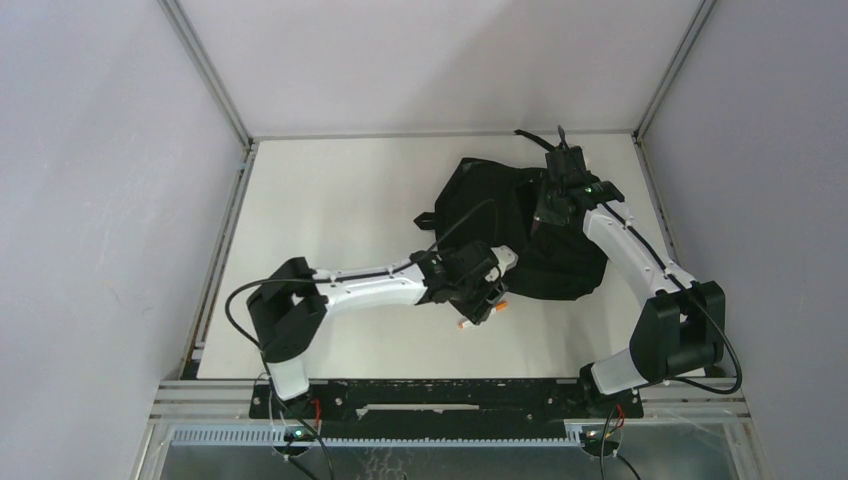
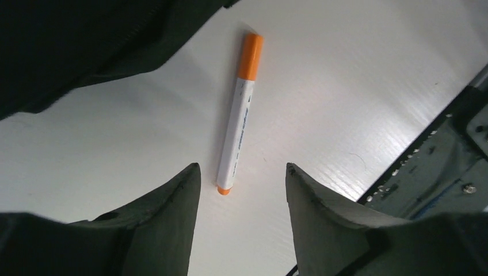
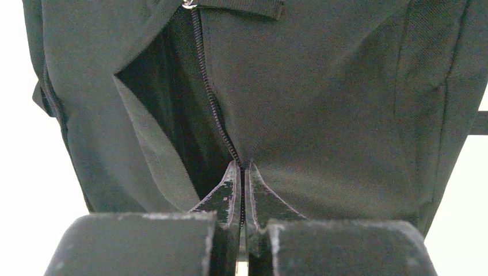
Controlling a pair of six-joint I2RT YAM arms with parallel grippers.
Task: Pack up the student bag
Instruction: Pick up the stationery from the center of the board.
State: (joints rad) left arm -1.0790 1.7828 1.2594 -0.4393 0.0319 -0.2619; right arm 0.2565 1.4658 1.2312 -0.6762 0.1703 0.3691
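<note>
Orange-capped marker out on the worktop, bag held open: packing incomplete

Black fabric student bag (image 1: 500, 215) lies slumped on the far right part of the worktop (image 1: 340, 200), its straps trailing towards the back edge.

Right gripper (image 3: 242, 172): jaws together, with the zip (image 3: 210, 98) running straight into the seam between them. Judged to be pinching the zip edge of the bag, though the contact itself is hidden between the fingers. Beside the zip on the wrist view's left, the opening (image 3: 167, 109) gapes dark. Nothing can be made out inside it, so whether anything is already packed cannot be told.

Left gripper (image 2: 241, 172): jaws apart and holding nothing, hovering just off the bag's near edge. A white marker (image 2: 236, 115) with an orange cap lies flat on the worktop beyond the fingertips, its near end roughly centred in the gap between them. It is close to the bag's fabric but not touching it, and it is outside the bag.

Status, as judged:
- done: bag unzipped at least part way, mouth apparently held open by the right arm
- not done: marker not gripped and not in the bag
- left to do: close on the marker, carry it to the opening, drop it in, and possibly zip up

No other loose items show on the worktop in the overhead view
</note>
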